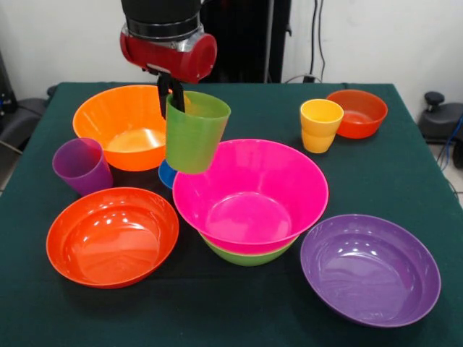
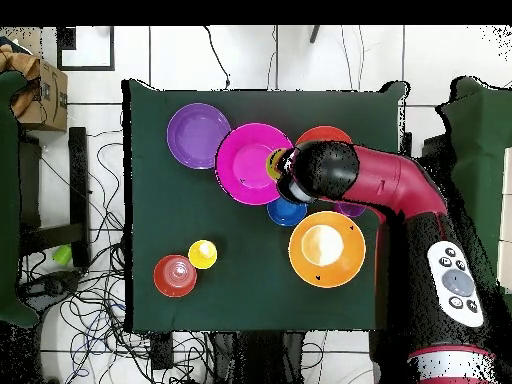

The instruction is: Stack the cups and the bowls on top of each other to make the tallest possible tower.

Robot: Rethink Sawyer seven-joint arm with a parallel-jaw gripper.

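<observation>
Gripper (image 1: 171,92) fingers are clamped over the rim of the tapered glossy green plastic cup (image 1: 194,134), one inside the wall and one outside. That cup hangs tilted, clear of the table, above the rear left edge of the large glossy pink plastic bowl (image 1: 249,195).

Front view findings: the pink bowl is nested in a lime green plastic bowl (image 1: 248,255), of which only the lower wall shows. A small blue plastic bowl (image 1: 167,175) is mostly hidden behind the green cup. A purple plastic cup (image 1: 82,166) stands upright between the large orange plastic bowl (image 1: 124,126) and the large red-orange plastic bowl (image 1: 112,235).

Overhead view findings: the arm's wrist covers the green cup and most of the purple cup, while the blue bowl shows plainly. The lime green bowl is hidden under the pink one.

Both views: the yellow-orange tapered plastic cup (image 1: 320,125) stands just beside the small red-orange bowl (image 1: 357,113), and the large purple plastic bowl (image 1: 370,269) sits near the pink bowl on the dark green tablecloth (image 1: 405,181).
</observation>
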